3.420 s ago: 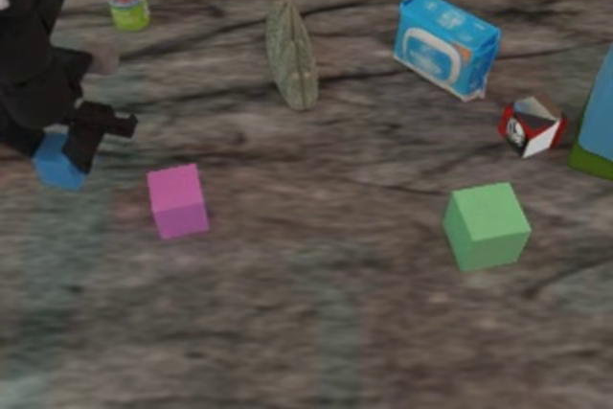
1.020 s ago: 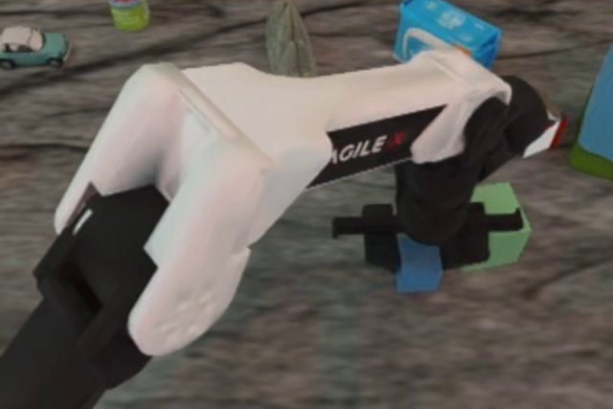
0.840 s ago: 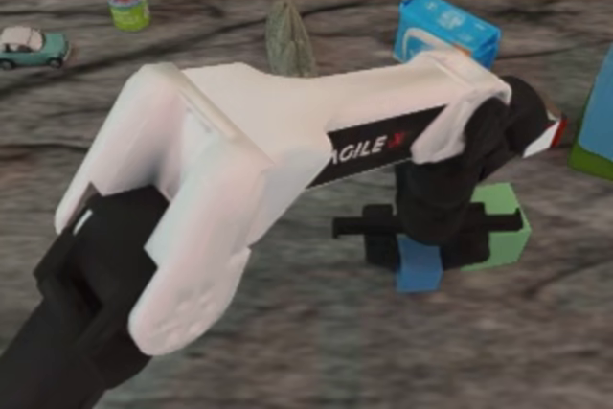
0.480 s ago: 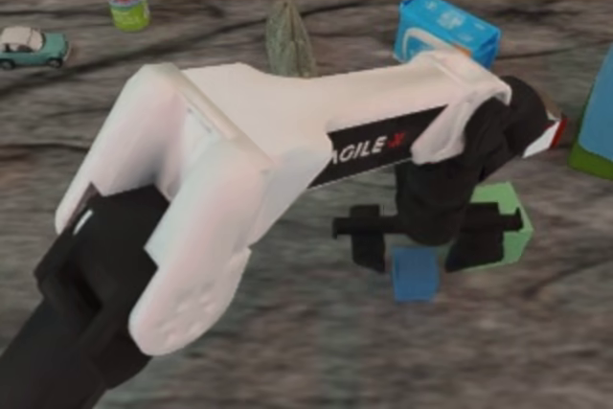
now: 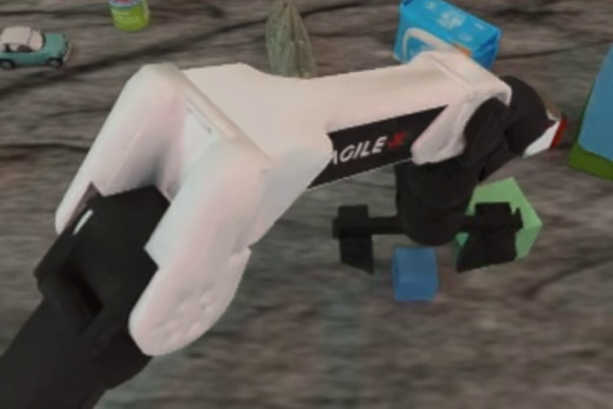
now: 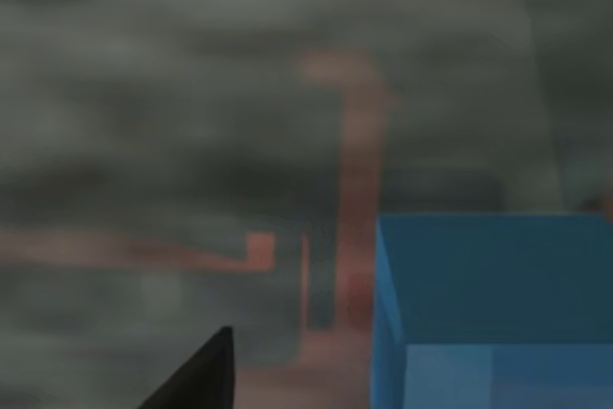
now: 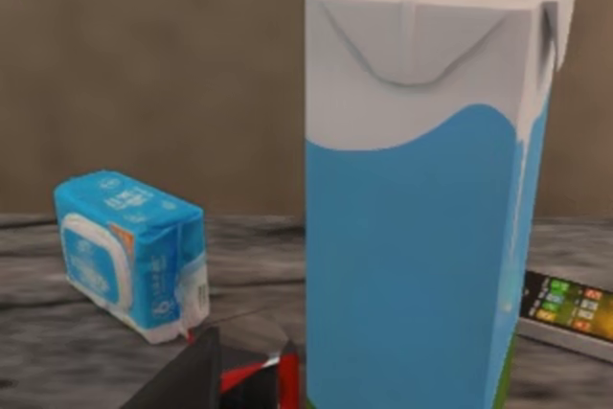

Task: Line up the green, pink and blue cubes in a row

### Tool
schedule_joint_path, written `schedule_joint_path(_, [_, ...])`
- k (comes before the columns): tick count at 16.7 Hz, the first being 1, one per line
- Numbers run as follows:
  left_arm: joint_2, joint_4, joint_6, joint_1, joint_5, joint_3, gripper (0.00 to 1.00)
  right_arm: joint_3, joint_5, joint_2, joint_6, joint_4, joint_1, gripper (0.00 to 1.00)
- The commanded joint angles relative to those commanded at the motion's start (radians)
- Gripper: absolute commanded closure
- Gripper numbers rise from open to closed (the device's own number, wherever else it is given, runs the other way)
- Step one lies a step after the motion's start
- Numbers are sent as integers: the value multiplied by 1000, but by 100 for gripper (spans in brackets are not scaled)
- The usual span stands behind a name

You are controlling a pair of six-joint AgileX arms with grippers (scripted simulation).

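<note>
My left end effector (image 5: 418,238), right of frame centre, has spread its fingers wide and let go — the blue cube (image 5: 415,273) now sits free on the table (image 5: 287,352), just beside the green cube (image 5: 506,200). Pink cube hidden. The arm reads "AGILEX"; other labels are illegible.

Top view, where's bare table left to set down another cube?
Bare table runs along the near edge, below the blue cube and green cube. Around those cubes it is crowded: the left gripper hangs open there, with the wipes packet and small box behind.
</note>
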Motion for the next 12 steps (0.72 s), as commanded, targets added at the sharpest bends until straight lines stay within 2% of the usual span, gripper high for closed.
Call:
schedule_joint_path(3, [-1, -18, 0, 0, 0, 18, 0, 0, 0, 0, 0, 0, 0, 0])
schedule_joint_path(9, [-29, -224, -6, 13, 0, 189, 0, 0, 0, 0, 0, 0, 0, 0])
schedule_joint_path(12, [-36, -248, -6, 15, -1, 212, 0, 0, 0, 0, 0, 0, 0, 0])
